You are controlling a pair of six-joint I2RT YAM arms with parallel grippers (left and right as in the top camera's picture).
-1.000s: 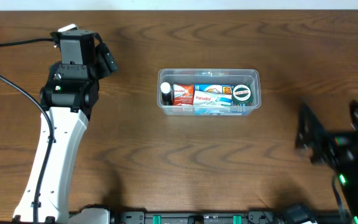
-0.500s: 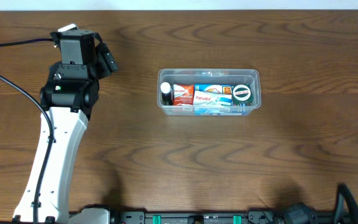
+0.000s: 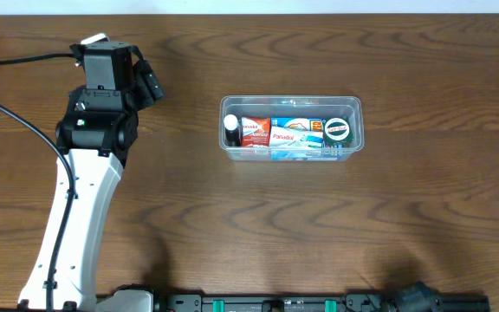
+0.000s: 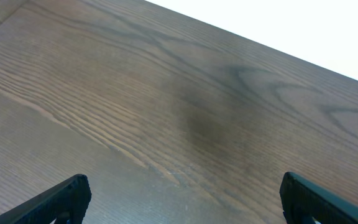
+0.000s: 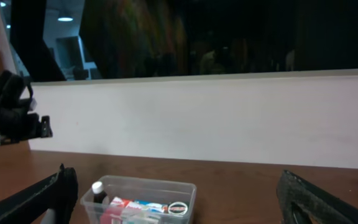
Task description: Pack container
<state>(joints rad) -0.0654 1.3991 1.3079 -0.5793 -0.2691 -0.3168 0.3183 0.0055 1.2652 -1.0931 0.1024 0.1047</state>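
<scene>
The clear plastic container (image 3: pixel 359 111) stands on the wooden table right of centre. It holds a small dark bottle with a white cap (image 3: pixel 230 130), a red-and-white Panadol packet (image 3: pixel 255 133), a blue-and-white packet (image 3: pixel 294 137) and a round white-lidded tub (image 3: pixel 337 130). My left gripper (image 3: pixel 150 87) is open and empty over bare wood, well to the left of the container; its fingers (image 4: pixel 185 199) stand wide apart. My right gripper (image 5: pixel 179 202) is open and empty, out of the overhead view; its wrist view looks at the container (image 5: pixel 145 182) from a distance.
The left arm (image 3: pixel 85 191) runs from the bottom left up to the far left. A black cable (image 3: pixel 16 113) lies beside it. A white wall (image 5: pixel 229 118) bounds the table's far side.
The right arm has drawn back off the bottom right of the overhead view. The left arm and the container have not moved.
</scene>
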